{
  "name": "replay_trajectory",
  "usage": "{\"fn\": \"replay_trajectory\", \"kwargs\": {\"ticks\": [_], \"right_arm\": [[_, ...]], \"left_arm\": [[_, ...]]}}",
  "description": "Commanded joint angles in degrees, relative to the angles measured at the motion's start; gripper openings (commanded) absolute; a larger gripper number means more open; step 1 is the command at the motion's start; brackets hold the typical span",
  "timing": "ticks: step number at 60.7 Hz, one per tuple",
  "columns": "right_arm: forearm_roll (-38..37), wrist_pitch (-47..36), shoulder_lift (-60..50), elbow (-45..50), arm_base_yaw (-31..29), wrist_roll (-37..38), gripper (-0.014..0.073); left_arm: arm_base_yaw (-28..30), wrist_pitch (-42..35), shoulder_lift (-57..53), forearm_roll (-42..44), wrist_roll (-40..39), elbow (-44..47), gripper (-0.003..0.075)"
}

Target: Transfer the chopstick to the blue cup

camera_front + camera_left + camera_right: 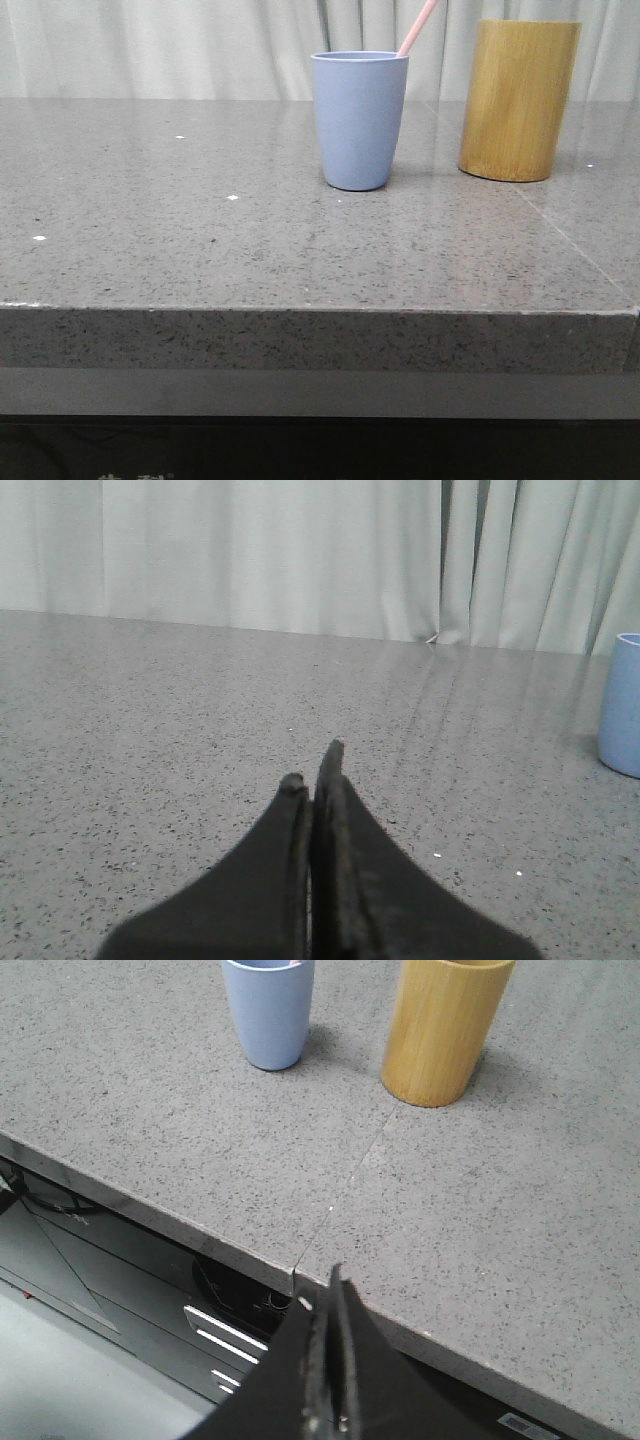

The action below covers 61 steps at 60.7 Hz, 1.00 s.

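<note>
The blue cup (359,120) stands upright on the grey stone table (200,230). A pale pink chopstick (418,27) leans out of its mouth toward the right, its top cut off by the frame. The cup also shows in the left wrist view (622,718) and in the right wrist view (267,1008). My left gripper (312,770) is shut and empty, low over the table, well away from the cup. My right gripper (328,1285) is shut and empty, above the table's front edge. Neither gripper shows in the front view.
A taller yellow-brown bamboo holder (518,98) stands to the right of the blue cup; it also shows in the right wrist view (442,1028). A seam (350,1175) runs across the tabletop. White curtains (160,45) hang behind. Below the front edge are dark equipment and cables (230,1300).
</note>
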Motion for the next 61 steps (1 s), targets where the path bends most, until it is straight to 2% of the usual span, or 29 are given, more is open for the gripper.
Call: {"fn": "replay_trajectory", "kwargs": {"ticks": [1, 26, 40, 49, 61], "right_arm": [[-0.63, -3.90, 0.68, -1.06, 0.13, -0.20, -0.0067], [-0.59, -3.90, 0.61, -1.00, -0.35, -0.20, -0.0067], [-0.63, -5.59, -1.39, 0.61, -7.07, -0.20, -0.0067], [-1.01, -19.01, -6.82, 9.65, -11.97, -0.20, -0.0067], [-0.09, -43.86, -17.32, 29.43, -19.14, -0.20, -0.0067]], "left_arm": [[0.06, -4.28, -1.48, -0.59, -0.12, 0.71, -0.0019], [0.06, -4.28, -1.48, -0.59, -0.12, 0.71, -0.0019], [0.06, -4.28, -1.48, -0.59, -0.12, 0.71, -0.0019], [0.06, -4.28, -1.48, -0.59, -0.12, 0.71, -0.0019], [0.06, -4.28, -1.48, -0.59, -0.12, 0.71, -0.0019]]}}
